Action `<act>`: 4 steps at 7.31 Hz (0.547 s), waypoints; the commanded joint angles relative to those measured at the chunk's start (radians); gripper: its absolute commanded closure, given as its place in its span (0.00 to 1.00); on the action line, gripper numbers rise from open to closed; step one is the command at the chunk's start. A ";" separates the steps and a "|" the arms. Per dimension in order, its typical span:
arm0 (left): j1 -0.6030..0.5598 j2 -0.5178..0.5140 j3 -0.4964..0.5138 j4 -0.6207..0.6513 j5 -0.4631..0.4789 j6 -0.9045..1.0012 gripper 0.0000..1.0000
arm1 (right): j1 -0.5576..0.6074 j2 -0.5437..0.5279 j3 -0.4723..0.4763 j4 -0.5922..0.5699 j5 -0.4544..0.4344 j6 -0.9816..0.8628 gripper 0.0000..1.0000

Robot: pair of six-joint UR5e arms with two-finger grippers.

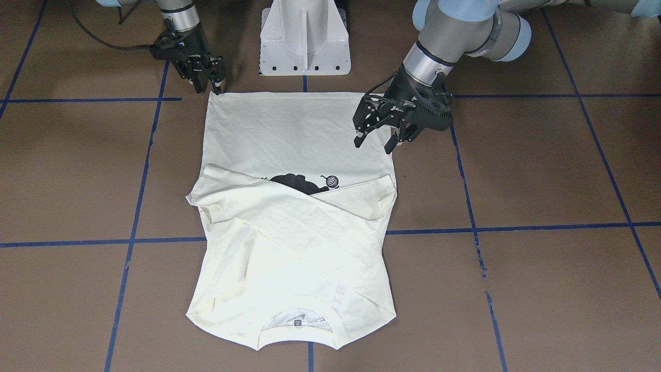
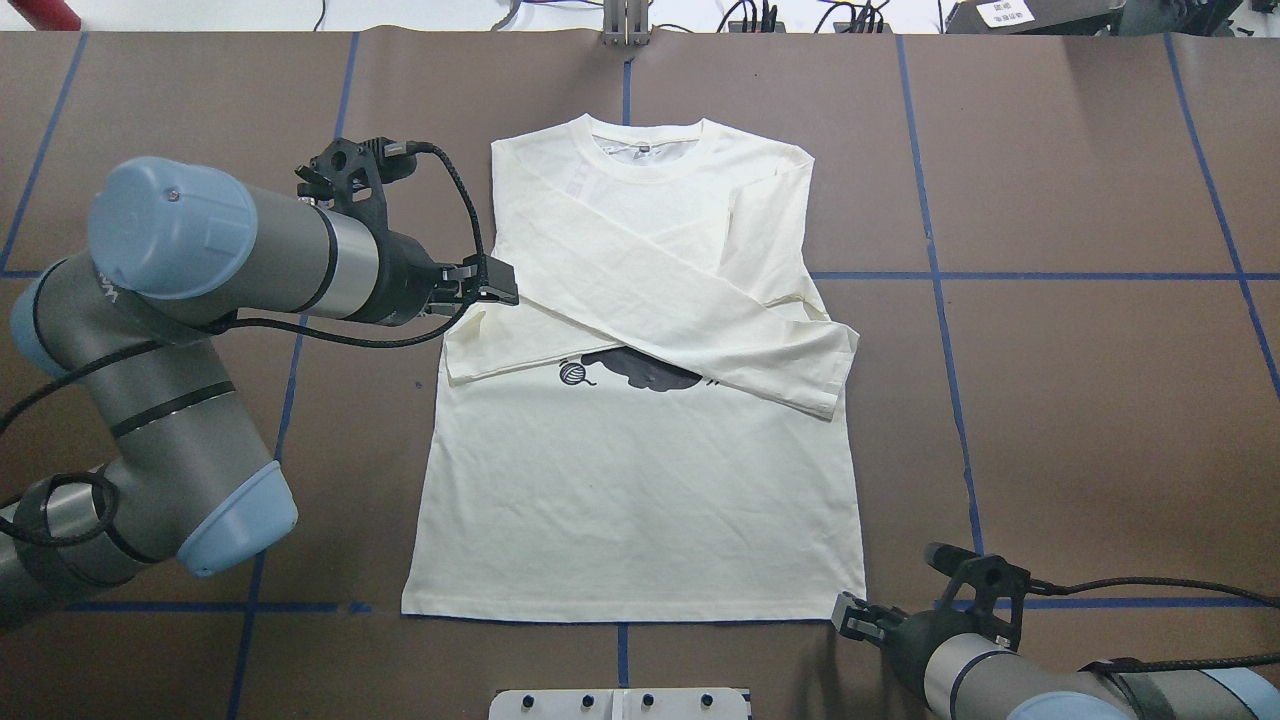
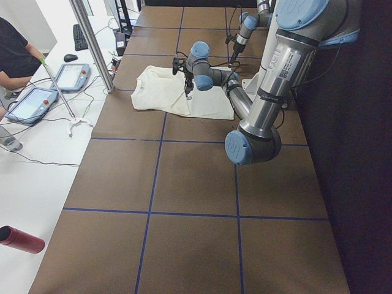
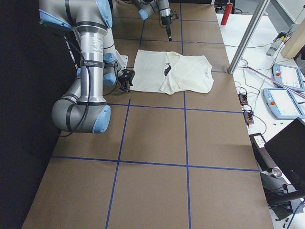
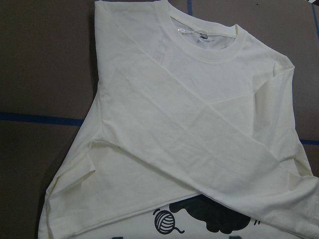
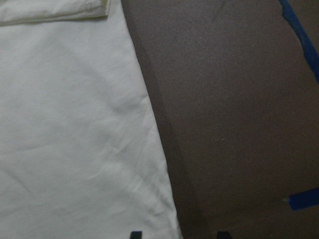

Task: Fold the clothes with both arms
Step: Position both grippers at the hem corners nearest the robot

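Note:
The cream long-sleeved T-shirt [image 2: 640, 500] lies flat on the brown table, collar [image 2: 645, 160] away from the robot. Both sleeves are crossed over the chest and partly cover the black cat print [image 2: 645, 370]. My left gripper [image 1: 373, 145] is open and empty, hovering over the shirt's side edge just below the sleeve cuff; in the overhead view the left gripper [image 2: 495, 285] sits at the shirt's left edge. My right gripper [image 1: 207, 85] is open at the hem corner. In its wrist view the fingertips [image 6: 135, 234] straddle the shirt's side edge [image 6: 149, 124].
The white pedestal [image 1: 304, 36] stands just behind the hem. Blue tape lines [image 2: 1000, 275] grid the table. In the left side view a white bench with tablets [image 3: 30, 101], a metal post [image 3: 92, 43], a red cylinder [image 3: 21, 239] and a seated person [image 3: 15, 49] show.

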 commanded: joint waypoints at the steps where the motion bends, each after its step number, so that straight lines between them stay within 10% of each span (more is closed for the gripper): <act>1: 0.002 0.000 0.008 0.000 0.000 -0.002 0.23 | -0.009 0.009 -0.002 -0.028 -0.010 0.000 0.64; 4: 0.002 0.002 0.022 -0.003 0.002 0.001 0.23 | -0.019 0.010 -0.009 -0.030 -0.010 0.000 0.64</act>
